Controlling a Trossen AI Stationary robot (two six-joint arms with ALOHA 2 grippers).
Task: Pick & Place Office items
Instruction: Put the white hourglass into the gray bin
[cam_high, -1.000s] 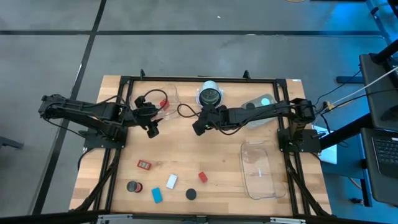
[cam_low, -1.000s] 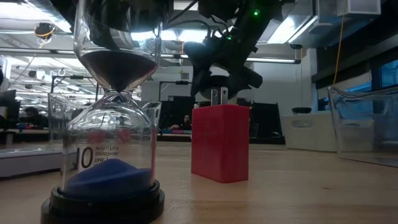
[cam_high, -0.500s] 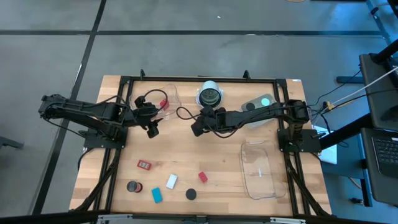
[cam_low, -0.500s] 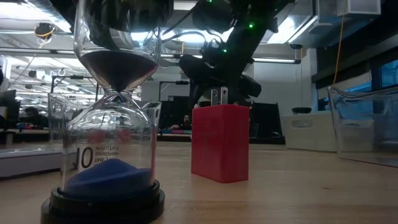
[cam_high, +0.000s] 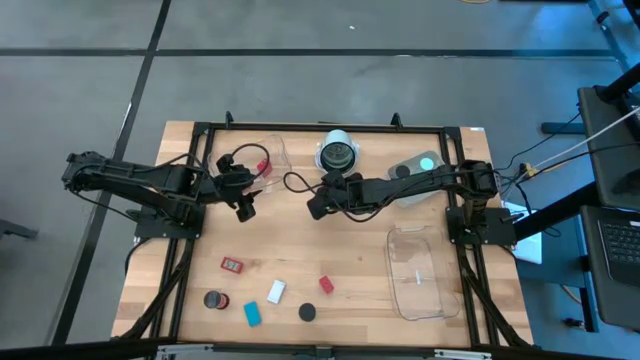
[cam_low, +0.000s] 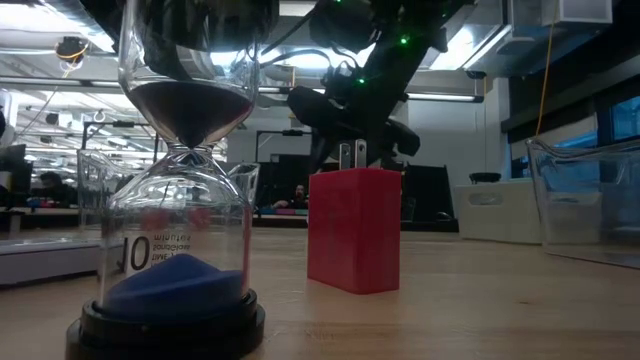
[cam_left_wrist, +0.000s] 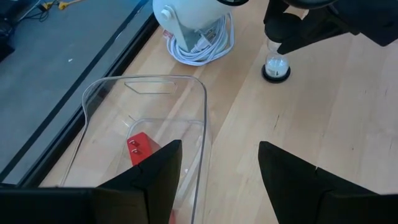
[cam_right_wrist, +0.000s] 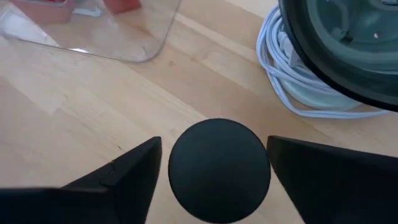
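Wooden tabletop (cam_high: 360, 250) under a black frame, grey floor around it, an office room beyond. Over the last second the right tool (cam_high: 316, 206) has shifted slightly toward 9 o'clock, and for the last half-second it has held still. I judge the approach finished and the closing already begun.

Right tool: fingers spread, straddling the black round cap (cam_right_wrist: 219, 168) of a small hourglass (cam_left_wrist: 276, 65) standing just toward 12 o'clock of centre. A gap shows only on the left of the cap; the right finger meets its edge.

Left tool (cam_high: 245, 210): fingers spread, holding nothing, at the rim of the clear tray (cam_left_wrist: 198, 112) at 11 o'clock. A red pronged piece (cam_left_wrist: 138, 149) lies in that tray.

Remaining items lie loose around 6 to 7 o'clock: red-framed tag (cam_high: 232, 265), white block (cam_high: 276, 291), blue block (cam_high: 252, 313), red block (cam_high: 326, 284), two black discs (cam_high: 212, 299). The second tray (cam_high: 415, 270) at 4 o'clock holds nothing visible. Most of the task remains.
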